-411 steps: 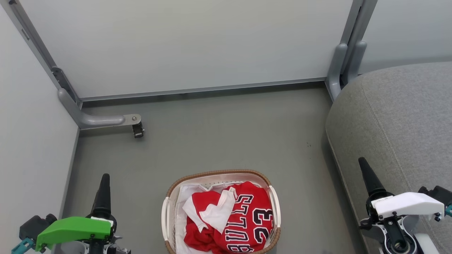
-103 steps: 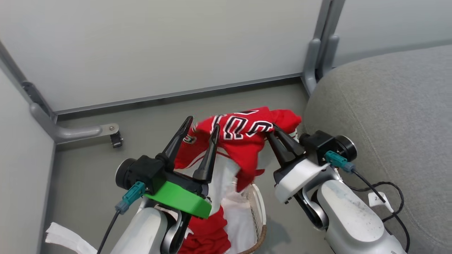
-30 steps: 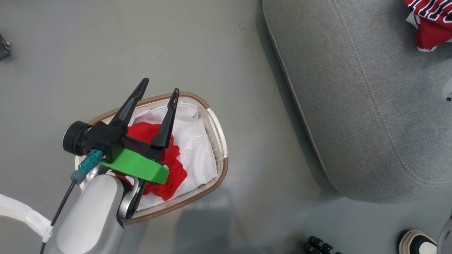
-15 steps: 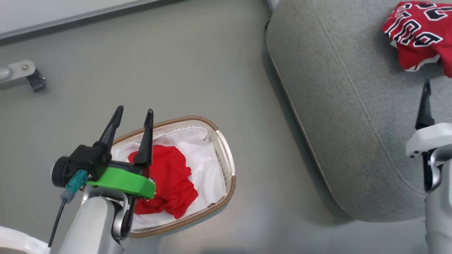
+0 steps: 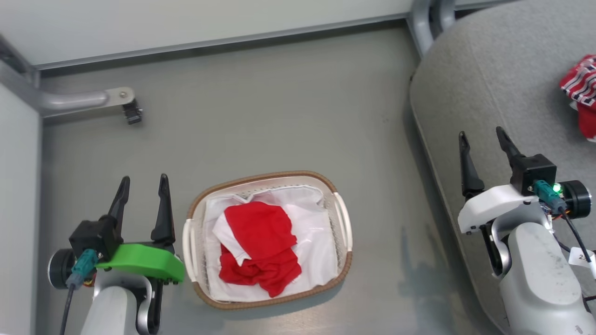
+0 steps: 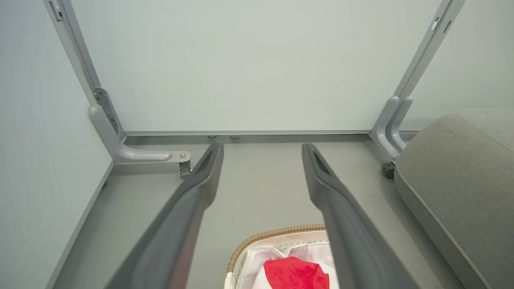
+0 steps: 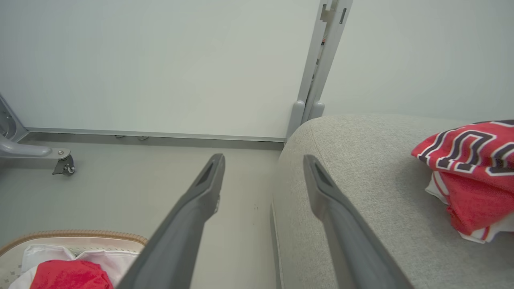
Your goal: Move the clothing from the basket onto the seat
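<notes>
Red garment [image 5: 260, 246] lies crumpled in the basket [image 5: 274, 174] on the white liner [image 5: 316, 242], heap running near to far. Jersey [image 5: 579, 86] rests on the seat [image 5: 489, 83], far right. Left gripper [image 5: 144, 179], fingers spread and empty, stands just left of the basket's left handle [image 5: 187, 242]; judged the nearer arm, garment to its right. Right gripper [image 5: 480, 132], likewise spread and empty, hangs over the seat's left edge, well apart from the basket. Bare floor [image 5: 279, 116] between basket and seat gives open room.

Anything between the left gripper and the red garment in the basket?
Nothing visible from above. The garment lies uncovered on the liner. The left gripper, open, sits beside the basket, so only its near wall stands between them sideways.
</notes>
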Motion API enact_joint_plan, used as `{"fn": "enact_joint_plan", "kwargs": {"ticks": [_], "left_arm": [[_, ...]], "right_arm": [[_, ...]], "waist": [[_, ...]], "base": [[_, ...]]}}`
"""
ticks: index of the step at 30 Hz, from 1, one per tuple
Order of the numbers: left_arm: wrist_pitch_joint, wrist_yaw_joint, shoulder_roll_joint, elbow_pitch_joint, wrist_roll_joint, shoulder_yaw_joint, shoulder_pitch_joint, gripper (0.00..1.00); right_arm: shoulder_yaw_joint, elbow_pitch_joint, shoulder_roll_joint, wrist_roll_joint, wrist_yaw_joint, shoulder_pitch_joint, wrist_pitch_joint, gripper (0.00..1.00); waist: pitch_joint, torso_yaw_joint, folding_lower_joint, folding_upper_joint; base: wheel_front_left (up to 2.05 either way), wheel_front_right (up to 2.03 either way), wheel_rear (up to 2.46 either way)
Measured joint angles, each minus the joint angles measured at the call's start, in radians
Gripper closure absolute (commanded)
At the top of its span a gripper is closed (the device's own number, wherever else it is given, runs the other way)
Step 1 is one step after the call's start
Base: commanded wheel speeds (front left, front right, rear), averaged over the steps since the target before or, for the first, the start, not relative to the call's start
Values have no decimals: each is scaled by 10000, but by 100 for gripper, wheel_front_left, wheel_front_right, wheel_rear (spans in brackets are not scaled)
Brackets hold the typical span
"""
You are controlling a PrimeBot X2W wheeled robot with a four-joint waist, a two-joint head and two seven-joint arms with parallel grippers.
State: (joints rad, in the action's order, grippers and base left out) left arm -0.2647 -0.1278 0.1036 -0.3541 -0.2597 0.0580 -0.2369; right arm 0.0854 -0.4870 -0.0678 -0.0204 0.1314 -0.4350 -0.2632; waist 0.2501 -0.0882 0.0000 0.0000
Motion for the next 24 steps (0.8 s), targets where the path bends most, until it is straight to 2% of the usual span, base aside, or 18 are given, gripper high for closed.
{"fn": "enact_joint_plan", "kwargs": {"ticks": [6,10,17,24], "left_arm": [[0,0,-123,-307,353,-339,618,0],[0,0,-236,-389,546,-646,1073,0],[2,0,-347,-368,1037,-1137,2165,0],[2,0,-479,-391,1218,-1085,2658,0]], "right_arm": [[-639,-123,167,161,0,410,0,0],[-932,-167,174,286,0,868,0,0],[-1087,-255,186,999,0,1883,0,0],[-1095,-270,186,1114,0,2569,0,0]], "waist": [[-424,667,0,0],[-827,882,0,0],[-1628,961,0,0],[-2219,886,0,0]], "base": [[0,0,0],[0,0,0],[0,0,0],[0,0,0]]}}
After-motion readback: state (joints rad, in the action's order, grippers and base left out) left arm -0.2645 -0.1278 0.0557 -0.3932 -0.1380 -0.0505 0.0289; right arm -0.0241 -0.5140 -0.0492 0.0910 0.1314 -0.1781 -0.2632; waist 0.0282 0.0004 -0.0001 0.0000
